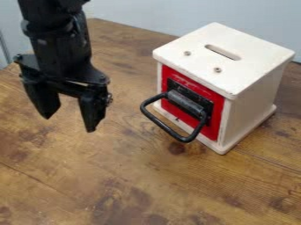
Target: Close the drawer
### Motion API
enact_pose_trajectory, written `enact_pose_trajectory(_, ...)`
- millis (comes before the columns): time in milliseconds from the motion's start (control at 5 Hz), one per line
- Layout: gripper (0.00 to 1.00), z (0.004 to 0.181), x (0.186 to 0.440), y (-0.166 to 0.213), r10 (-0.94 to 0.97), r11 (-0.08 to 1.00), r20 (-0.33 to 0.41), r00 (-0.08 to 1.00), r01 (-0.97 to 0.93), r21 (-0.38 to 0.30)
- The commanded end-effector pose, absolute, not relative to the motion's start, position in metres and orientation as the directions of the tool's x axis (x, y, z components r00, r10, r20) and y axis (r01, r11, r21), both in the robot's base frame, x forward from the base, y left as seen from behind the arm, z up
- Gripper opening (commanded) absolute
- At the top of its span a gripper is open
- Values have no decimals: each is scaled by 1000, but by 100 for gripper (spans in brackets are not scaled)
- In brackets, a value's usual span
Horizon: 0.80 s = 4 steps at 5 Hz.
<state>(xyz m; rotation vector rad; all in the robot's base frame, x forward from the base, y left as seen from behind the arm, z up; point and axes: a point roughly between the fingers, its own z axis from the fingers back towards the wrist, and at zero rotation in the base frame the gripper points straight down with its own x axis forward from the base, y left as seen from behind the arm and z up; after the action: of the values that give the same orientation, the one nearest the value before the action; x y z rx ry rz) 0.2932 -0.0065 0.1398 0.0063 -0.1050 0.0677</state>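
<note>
The drawer (188, 97) has a red front and a dark inner part, and it stands slightly pulled out of the cream-white cabinet (235, 66) on the right. Its large black loop handle (168, 121) hangs forward and down toward the table. My black gripper (69, 114) hovers over the wooden table well to the left of the handle, apart from it. Both fingers (91, 112) point down and stand spread, open, with nothing between them.
The cabinet top has a slot (220, 51) and small screws. The wooden table (141, 185) stretches around both; its far edge runs along the top of the view.
</note>
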Motion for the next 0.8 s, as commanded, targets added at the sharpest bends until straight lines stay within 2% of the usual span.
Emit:
enact_pose_trajectory(0,100,143,300,-6,51,999,145,988,-52,3)
enact_pose_trajectory(600,100,122,310,0,2,1000,132,991,-2,-1)
